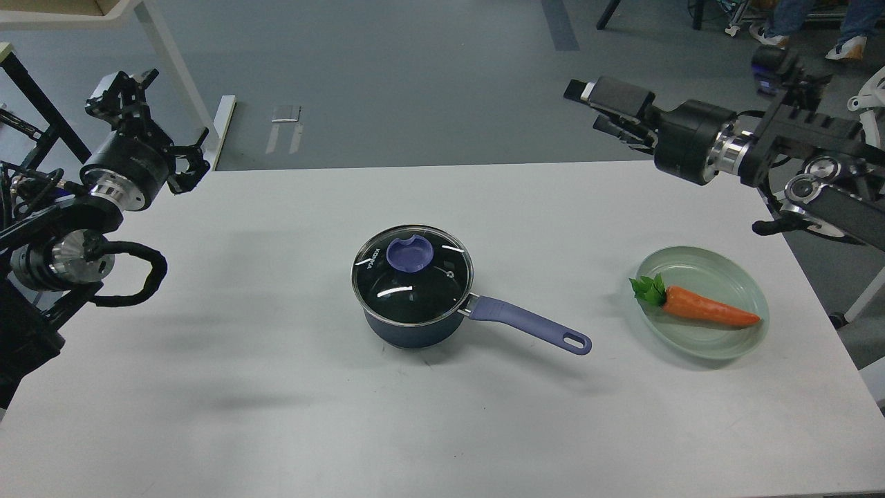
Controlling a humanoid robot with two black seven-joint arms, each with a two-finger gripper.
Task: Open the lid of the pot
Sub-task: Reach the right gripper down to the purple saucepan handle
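The pot [415,326], a small dark-blue saucepan, stands at the middle of the white table [276,387]. Its lavender handle [532,325] points right and toward me. The glass lid [442,277] sits flat on the pot, its lavender knob [409,252] up. My left gripper [131,93] is raised over the table's far left corner, well away from the pot; its fingers are dark and spread apart. My right gripper [596,109] is raised over the far right edge with its fingers apart and empty, pointing left.
A pale green plate [726,273] with an orange toy carrot [705,309] lies at the right, beyond the handle's end. The table's right edge is close behind the plate. A table leg and floor show beyond the far edge.
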